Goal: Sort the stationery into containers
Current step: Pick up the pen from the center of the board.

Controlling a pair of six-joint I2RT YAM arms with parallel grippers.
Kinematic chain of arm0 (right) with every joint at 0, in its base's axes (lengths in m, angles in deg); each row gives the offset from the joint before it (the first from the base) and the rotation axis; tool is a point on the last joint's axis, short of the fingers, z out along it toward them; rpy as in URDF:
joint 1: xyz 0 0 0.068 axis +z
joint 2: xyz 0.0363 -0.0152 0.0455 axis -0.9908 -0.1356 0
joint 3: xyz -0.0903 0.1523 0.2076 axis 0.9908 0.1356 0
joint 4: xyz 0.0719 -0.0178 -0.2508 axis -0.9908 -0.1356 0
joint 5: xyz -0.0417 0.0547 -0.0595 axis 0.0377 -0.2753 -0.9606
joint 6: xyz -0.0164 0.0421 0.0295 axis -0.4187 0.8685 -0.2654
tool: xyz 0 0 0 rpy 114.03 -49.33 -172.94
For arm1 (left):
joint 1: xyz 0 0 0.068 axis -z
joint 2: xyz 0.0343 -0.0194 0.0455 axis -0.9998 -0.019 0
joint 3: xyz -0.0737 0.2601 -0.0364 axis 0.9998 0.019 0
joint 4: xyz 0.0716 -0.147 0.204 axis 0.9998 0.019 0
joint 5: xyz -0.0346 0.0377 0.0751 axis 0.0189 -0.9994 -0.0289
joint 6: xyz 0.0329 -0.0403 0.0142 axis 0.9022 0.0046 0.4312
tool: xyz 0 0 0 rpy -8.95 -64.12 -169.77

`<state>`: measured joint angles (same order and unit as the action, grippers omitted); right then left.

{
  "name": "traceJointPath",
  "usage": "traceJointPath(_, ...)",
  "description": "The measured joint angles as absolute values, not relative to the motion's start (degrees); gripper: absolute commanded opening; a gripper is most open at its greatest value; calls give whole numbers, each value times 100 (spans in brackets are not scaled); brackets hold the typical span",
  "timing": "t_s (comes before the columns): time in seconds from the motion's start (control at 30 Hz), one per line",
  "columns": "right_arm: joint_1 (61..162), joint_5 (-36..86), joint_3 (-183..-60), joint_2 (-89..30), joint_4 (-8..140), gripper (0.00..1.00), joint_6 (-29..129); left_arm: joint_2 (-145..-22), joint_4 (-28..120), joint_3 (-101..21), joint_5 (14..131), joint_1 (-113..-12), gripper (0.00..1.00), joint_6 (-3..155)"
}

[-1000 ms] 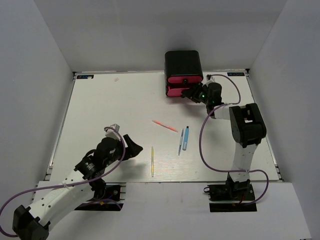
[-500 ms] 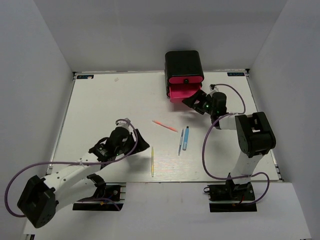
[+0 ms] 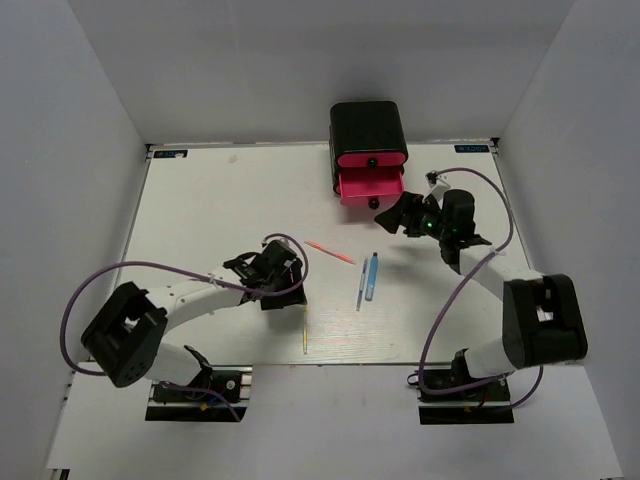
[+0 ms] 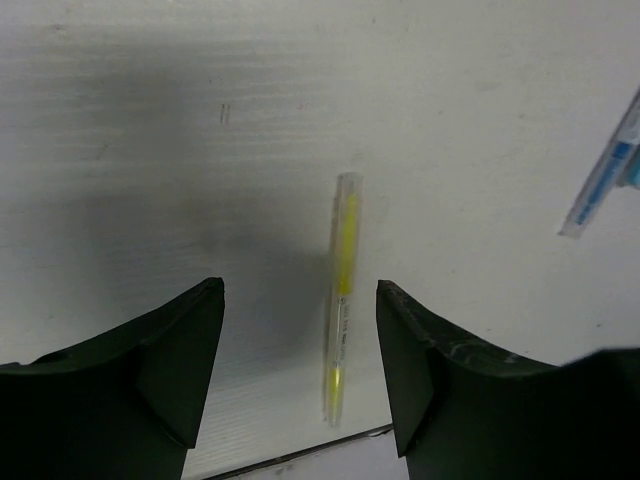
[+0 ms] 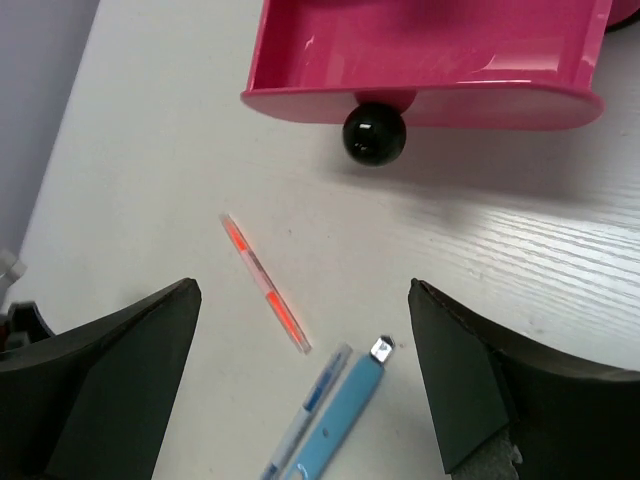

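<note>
Left gripper [image 4: 300, 296]: open, empty, low over the table [image 3: 200, 220], jaws astride the stick, lined up to pinch it, I judge.
Yellow stick [image 4: 341, 300]: flat on the table, nearer the right-hand jaw.
Pink pen [image 5: 265, 283]: loose, mid-table.
Grey pen [image 5: 305, 425], marker [image 5: 340, 415]: side by side, unsorted.
Drawer [image 5: 420, 92]: pulled out, nothing seen inside, ready to receive.
Right gripper [image 3: 395, 214]: wide open, empty, just off the knob [image 5: 374, 133].
</note>
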<state>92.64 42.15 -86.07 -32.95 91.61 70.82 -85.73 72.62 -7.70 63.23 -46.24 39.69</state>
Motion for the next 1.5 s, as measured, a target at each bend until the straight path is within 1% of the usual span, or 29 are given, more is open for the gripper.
traceJointPath(0.13,9175,4254,-8624,-2499,8306,90,6302,-9054,7502,-980,6211,-4348,67,4006)
traceJointPath(0.23,9046,4250,-8613,-2049,7865,90,5950,-9439,7603,-1343,6109,-4097,67,3999)
traceJointPath(0.3,8969,4232,-8557,-1769,7745,90,5837,-9703,7703,-1610,5986,-3918,64,3973)
traceJointPath(0.33,8934,4226,-8502,-1605,7703,90,5793,-9836,7756,-1747,5919,-3822,57,3951)
traceJointPath(0.37,8902,4210,-8443,-1465,7668,87,5764,-9959,7810,-1872,5840,-3730,52,3914)
traceJointPath(0.43,8829,4197,-8375,-1234,7607,84,5732,-10158,7913,-2060,5689,-3599,42,3875)
traceJointPath(0.47,8803,4195,-8369,-1162,7576,80,5729,-10234,7948,-2128,5610,-3533,30,3857)
traceJointPath(0.53,8720,4208,-8364,-1072,7554,79,5729,-10330,7998,-2211,5490,-3468,21,3794)
traceJointPath(0.57,8676,4210,-8358,-1035,7543,77,5734,-10357,8011,-2224,5436,-3437,14,3765)
traceJointPath(0.6,8622,4221,-8345,-1000,7541,74,5736,-10359,8022,-2233,5425,-3413,11,3737)
traceJointPath(0.67,8528,4298,-8327,-952,7526,70,5745,-10361,8031,-2237,5383,-3391,5,3708)
traceJointPath(0.7,8499,4322,-8327,-943,7528,68,5740,-10361,8040,-2241,5359,-3391,4,3698)
traceJointPath(0.77,8412,4403,-8327,-923,7526,68,5749,-10378,8095,-2296,5324,-3382,1,3689)
traceJointPath(0.8,8375,4453,-8327,-917,7526,62,5747,-10392,8129,-2333,5309,-3376,1,3708)
traceJointPath(0.83,8351,4483,-8327,-904,7526,59,5727,-10411,8160,-2377,5296,-3376,0,3735)
traceJointPath(0.87,8329,4525,-8327,-886,7522,51,5708,-10437,8199,-2447,5293,-3385,0,3776)
traceJointPath(0.9,8294,4580,-8327,-869,7522,40,5684,-10477,8261,-2556,5300,-3406,0,3831)
traceJointPath(0.93,8237,4654,-8327,-851,7522,15,5633,-10503,8285,-2692,5298,-3437,0,3875)
traceJointPath(0.97,8185,4715,-8327,-840,7524,5,5579,-10518,8339,-2897,5296,-3479,0,3925)
traceJointPath(1.0,8126,4761,-8327,-836,7508,2,5576,-10536,8403,-3192,5293,-3524,0,3971)
traceJointPath(1.07,8014,4822,-8327,-838,7441,2,5574,-10590,8394,-3951,5296,-3605,0,4025)
traceJointPath(1.17,7885,4918,-8327,-838,7369,0,5561,-10693,7933,-5129,5291,-3758,0,4025)
traceJointPath(1.23,7807,4969,-8327,-836,7366,0,5566,-10706,7504,-5585,5283,-3841,0,3980)
traceJointPath(1.37,7662,5045,-8327,-775,7373,0,5590,-10752,6654,-5815,5001,-4016,0,3752)
traceJointPath(1.5,7557,5122,-8327,-687,7384,0,5625,-10916,5620,-5491,4546,-4187,0,3199)
